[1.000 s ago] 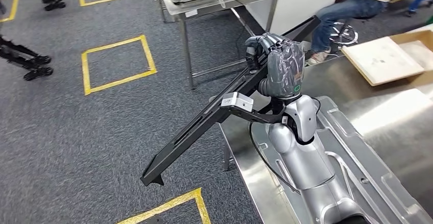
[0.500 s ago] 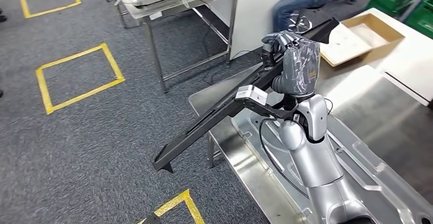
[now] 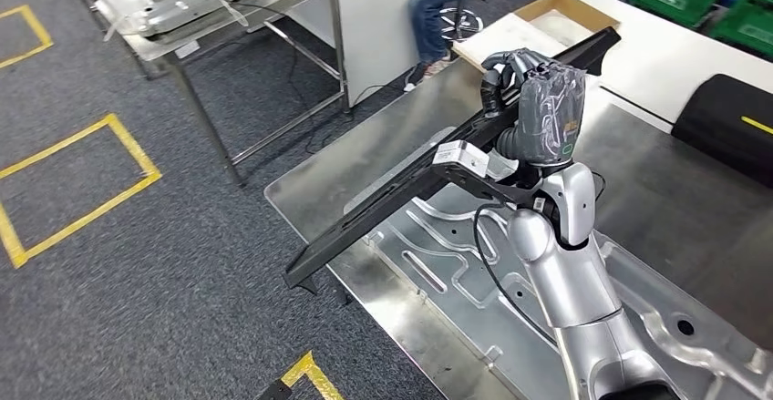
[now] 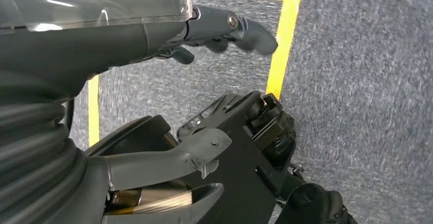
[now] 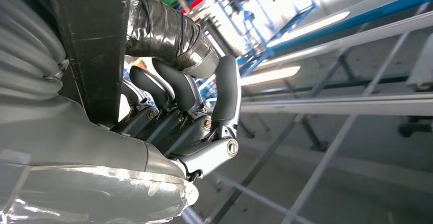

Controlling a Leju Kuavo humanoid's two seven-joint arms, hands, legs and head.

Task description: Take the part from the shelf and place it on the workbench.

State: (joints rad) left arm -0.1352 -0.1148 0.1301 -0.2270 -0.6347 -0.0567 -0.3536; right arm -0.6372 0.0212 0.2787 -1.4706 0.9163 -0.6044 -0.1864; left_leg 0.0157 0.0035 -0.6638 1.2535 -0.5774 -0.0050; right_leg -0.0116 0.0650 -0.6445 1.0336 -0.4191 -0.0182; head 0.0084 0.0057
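Right robot hand (image 3: 533, 86) carrying the long black metal frame part (image 3: 401, 190) above the stainless steel bench (image 3: 365, 158).

The bench is filling the right half of the frame, bearing a large pressed silver sheet-metal panel (image 3: 474, 300). The part is slanting from upper right to lower centre, its low end jutting past the bench edge over grey carpet. The right robot hand's fingers (image 5: 224, 94) are curling tight around it. The left robot hand (image 4: 224, 27) is hanging over carpet, fingers spread, holding nothing.

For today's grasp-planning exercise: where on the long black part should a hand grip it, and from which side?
Grip the long black part partway along its narrow beam, closer to its upper end, as the right hand does, fingers wrapping across the slim width. It slopes over the workbench edge, so an end grip would probably lever.
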